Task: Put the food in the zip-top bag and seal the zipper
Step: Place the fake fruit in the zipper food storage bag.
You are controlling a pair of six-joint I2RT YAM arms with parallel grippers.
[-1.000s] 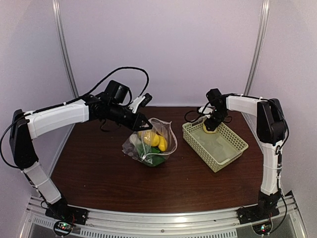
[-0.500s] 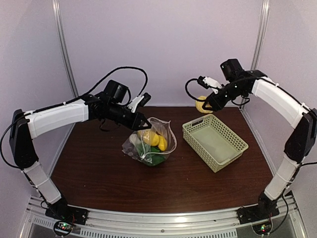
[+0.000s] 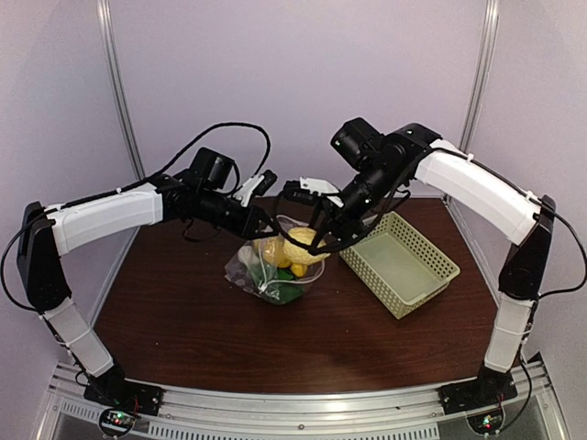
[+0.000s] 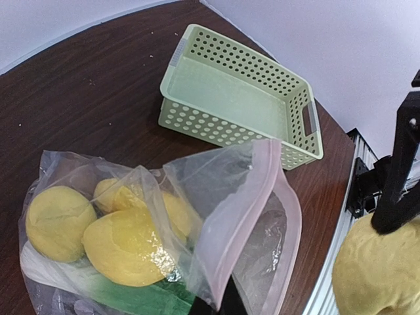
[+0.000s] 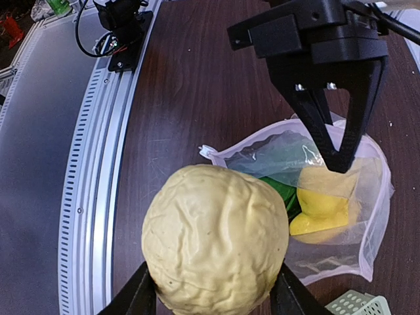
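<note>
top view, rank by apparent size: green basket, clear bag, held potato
1. pale green lattice plastic basket, marginally largest
2. clear crinkly zip-top bag, close behind
3. pale bumpy potato, clearly smallest

The clear zip-top bag [image 4: 223, 190] sits crumpled, with its mouth open and raised. The pinkish zipper [image 4: 259, 190] runs along the mouth edge. Inside lie yellow lemon-like pieces [image 4: 125, 246] on a green leafy vegetable [image 4: 138, 298]. The pale, bumpy potato [image 5: 215, 237] is in the air just beside the mouth.
</note>
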